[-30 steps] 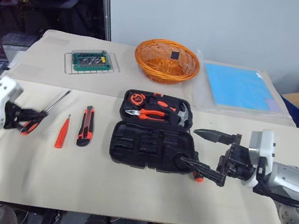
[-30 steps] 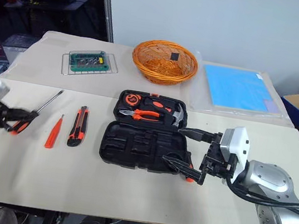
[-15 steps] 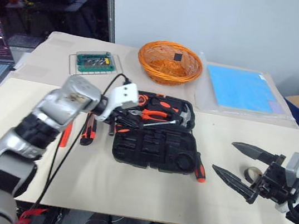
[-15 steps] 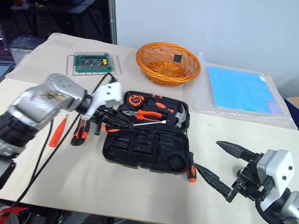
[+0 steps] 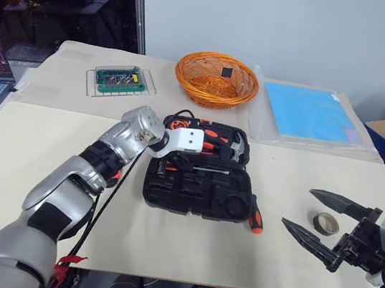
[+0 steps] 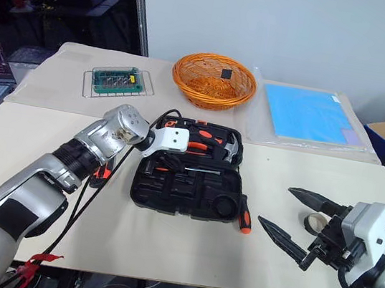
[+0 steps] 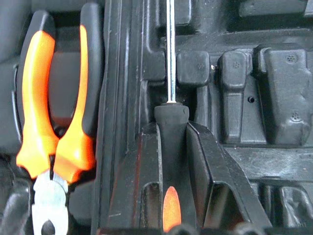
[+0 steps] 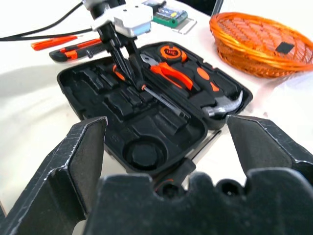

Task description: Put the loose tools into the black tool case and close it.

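Currently, the black moulded-plastic tool case (image 5: pixel 200 168) is seen lying open on the beige table (image 5: pixel 164 234), its long axis running across the table from the robot's left to its right, with the hinge line between a far half and a near half. In the far half, orange-handled pliers (image 7: pixel 51 122) and a steel-headed hammer (image 8: pixel 222 105) are seated. Over the near half, the left gripper (image 8: pixel 124 68) is clamped together on the orange-and-black handle of a screwdriver (image 7: pixel 171 142). That screwdriver is held at a slant above the shaped recesses: its thin steel shaft points away from the gripper toward the robot's right, roughly along the case's long axis.

A second orange-and-black-handled screwdriver (image 6: pixel 243 217) lies on the table just beside the case's near right corner, its handle end pointing toward the robot and its shaft running away under the case edge. An orange-and-black utility knife (image 8: pixel 78 49) and a thin red screwdriver (image 8: pixel 51 43) are seen on the table to the left of the case, lying close together and nearly parallel.

The right gripper (image 5: pixel 322 221) is held well apart from the case on the right, its two black fingers spread wide with nothing between them; a small roll of tape (image 5: pixel 326 222) rests on the table near it.
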